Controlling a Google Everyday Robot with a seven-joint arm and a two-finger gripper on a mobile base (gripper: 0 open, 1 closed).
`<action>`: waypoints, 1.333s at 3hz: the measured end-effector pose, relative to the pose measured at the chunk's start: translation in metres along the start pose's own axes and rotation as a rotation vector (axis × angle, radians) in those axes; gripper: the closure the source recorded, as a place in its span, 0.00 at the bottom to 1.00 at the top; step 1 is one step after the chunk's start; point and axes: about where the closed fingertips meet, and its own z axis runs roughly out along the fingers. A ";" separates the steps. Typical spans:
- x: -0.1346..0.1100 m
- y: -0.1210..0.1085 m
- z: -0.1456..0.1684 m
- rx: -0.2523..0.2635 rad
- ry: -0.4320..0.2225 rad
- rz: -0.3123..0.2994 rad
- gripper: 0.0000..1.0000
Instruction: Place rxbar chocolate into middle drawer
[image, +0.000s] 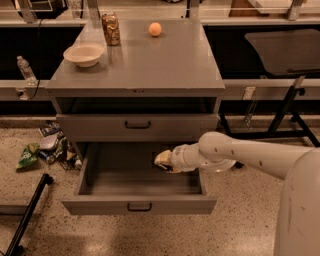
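Observation:
The middle drawer (107, 205) is pulled out from the grey cabinet, and the grey floor I can see inside it is bare. My gripper (164, 160) is at the end of the white arm that reaches in from the right. It hangs over the right rear part of the open drawer, just below the closed drawer front above. The rxbar chocolate does not show; if it is at the gripper, it is hidden there.
On the cabinet top (165, 65) stand a cream bowl (84, 53), a brown patterned can (110, 29) and an orange ball (155, 29). The upper drawer (137, 125) is closed. Wrappers and litter (45, 150) lie on the floor to the left. A black stand leg (30, 210) is at the lower left.

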 end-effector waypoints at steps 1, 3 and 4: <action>0.015 -0.015 0.057 -0.068 0.046 -0.021 1.00; 0.019 -0.028 0.113 -0.086 0.038 -0.042 0.63; 0.013 -0.034 0.106 -0.069 0.020 -0.025 0.39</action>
